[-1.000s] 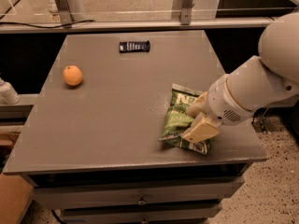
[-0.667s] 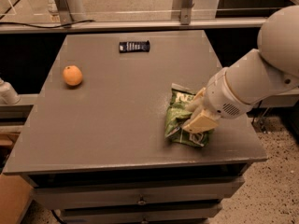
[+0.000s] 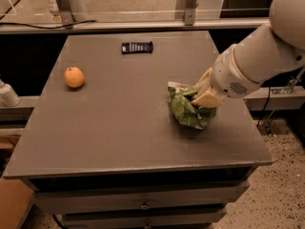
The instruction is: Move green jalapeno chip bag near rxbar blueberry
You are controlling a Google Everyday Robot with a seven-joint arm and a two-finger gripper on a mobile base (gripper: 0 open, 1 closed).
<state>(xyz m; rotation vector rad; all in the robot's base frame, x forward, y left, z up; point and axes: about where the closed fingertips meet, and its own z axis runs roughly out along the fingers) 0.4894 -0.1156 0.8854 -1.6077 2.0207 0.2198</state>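
Camera view: grey table (image 3: 119, 132) carrying three items. The chip bag (image 3: 187, 112), green and crumpled, sat at the table's right, well apart from the bar (image 3: 137, 47), which lay flat by the far edge; an orange (image 3: 74, 77) stood at the left. The gripper (image 3: 204, 90), reaching in from the right, had its jaws pinched narrow on the bag's upper right foil.

Here's the arm (image 3: 267, 51), all smooth white: a fat rounded shell running into a thick tube, a dark seam ringing the wrist, tiny grille holes (image 3: 237, 88) on its side, and cream-tan wedge fingers (image 3: 208, 99) on the gripper (image 3: 202, 90), pinched onto the green jalapeno chip bag (image 3: 186, 112) at the table's (image 3: 119, 128) right side.
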